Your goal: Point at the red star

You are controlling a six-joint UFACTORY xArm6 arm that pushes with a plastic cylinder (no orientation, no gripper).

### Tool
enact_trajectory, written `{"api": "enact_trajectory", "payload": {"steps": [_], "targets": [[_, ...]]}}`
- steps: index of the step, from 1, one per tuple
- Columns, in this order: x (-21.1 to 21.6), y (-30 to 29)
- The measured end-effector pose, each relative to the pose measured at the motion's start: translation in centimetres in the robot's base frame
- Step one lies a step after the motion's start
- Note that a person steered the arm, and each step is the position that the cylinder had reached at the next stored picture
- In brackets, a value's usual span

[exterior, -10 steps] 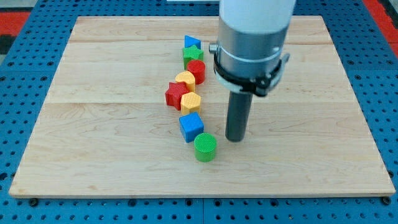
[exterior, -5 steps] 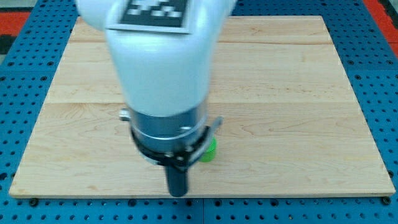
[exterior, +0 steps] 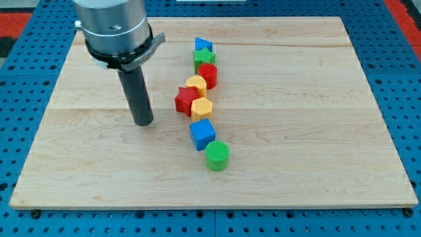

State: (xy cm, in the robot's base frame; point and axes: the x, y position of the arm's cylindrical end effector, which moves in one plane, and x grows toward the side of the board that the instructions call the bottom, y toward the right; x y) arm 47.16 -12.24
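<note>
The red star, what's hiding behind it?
Behind the red star, toward the view's top, a yellow block sits touching it, partly hidden. A yellow hexagon block covers the star's right side. My tip stands apart on its left.

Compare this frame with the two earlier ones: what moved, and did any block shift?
Only my tip moved: from the view's right of the block column, round its bottom end, to the left, now beside the red star, apart from it. No block shifted; the green cylinder and the others kept their places.
</note>
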Motion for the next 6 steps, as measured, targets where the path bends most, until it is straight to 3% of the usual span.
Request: {"api": "enact_trajectory", "payload": {"steps": [2,6], "targets": [[-3.7,-2.0],[-4.8,-1.5]]}}
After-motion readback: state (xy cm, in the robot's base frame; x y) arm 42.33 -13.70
